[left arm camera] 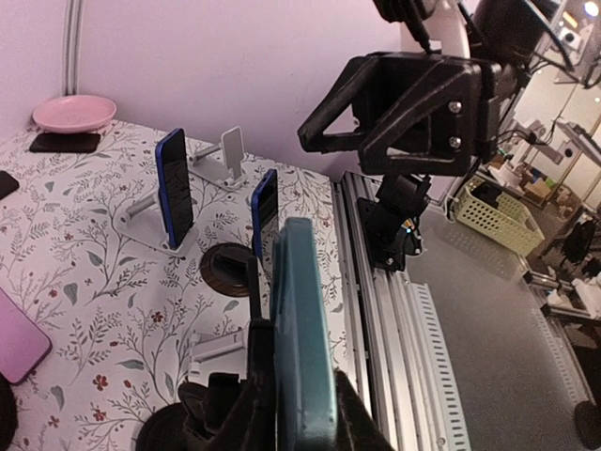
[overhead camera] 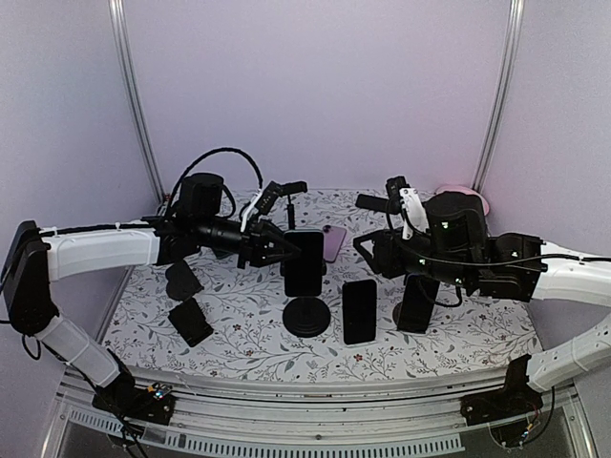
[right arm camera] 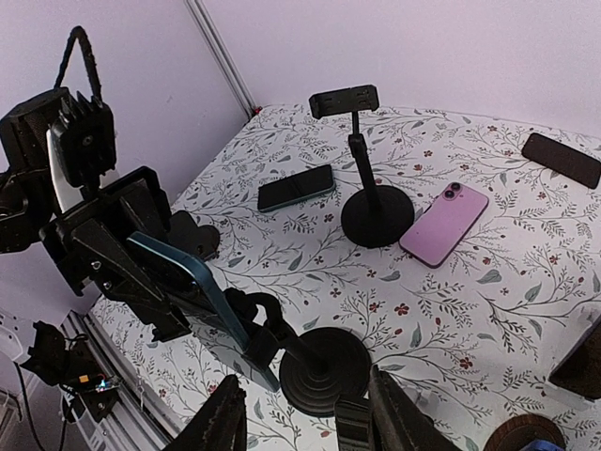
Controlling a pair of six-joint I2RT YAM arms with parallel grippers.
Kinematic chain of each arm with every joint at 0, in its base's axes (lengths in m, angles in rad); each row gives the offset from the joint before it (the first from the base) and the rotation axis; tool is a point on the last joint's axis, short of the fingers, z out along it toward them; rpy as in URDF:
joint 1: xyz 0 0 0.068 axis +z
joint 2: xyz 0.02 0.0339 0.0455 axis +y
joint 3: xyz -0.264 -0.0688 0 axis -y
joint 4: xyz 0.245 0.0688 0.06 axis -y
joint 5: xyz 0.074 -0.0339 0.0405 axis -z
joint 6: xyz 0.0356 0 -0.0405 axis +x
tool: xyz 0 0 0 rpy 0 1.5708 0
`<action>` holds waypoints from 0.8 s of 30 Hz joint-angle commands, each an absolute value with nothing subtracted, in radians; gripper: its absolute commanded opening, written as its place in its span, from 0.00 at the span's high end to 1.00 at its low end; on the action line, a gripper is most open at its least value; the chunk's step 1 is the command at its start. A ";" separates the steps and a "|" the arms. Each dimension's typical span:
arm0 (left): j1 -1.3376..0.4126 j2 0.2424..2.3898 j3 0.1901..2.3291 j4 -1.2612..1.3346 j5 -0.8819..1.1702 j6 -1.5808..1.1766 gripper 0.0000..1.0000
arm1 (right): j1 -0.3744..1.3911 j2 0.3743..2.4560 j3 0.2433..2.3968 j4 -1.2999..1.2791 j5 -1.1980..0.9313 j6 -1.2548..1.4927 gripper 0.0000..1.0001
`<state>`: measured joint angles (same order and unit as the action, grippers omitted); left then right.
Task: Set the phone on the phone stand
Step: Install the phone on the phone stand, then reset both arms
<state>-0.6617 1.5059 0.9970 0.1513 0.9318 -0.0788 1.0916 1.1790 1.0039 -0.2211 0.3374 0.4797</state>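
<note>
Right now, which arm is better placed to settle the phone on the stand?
Left. The left gripper holds the phone right over the stand. The right gripper is open and empty beside the stand, so it would first have to take the phone.

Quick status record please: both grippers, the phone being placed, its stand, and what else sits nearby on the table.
left gripper: closed on the teal phone, one finger on each face
right gripper: open, empty, hovering by the round-base stand
teal phone: upright against the holder of the round-base stand; whether it is fully seated cannot be told
pink phone: flat on the table, beside a second black stand
task status: phone at the stand, not yet released
</note>
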 commanded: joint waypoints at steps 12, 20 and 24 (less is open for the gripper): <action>-0.661 1.483 1.029 0.152 0.896 -0.076 0.43 | 1.086 1.152 0.982 -0.207 0.339 0.499 0.37; -0.669 1.438 1.018 0.148 0.842 -0.081 0.29 | 1.086 1.157 0.983 -0.207 0.339 0.495 0.14; -0.669 1.413 1.013 0.149 0.825 -0.083 0.03 | 1.086 1.157 0.984 -0.208 0.343 0.495 0.09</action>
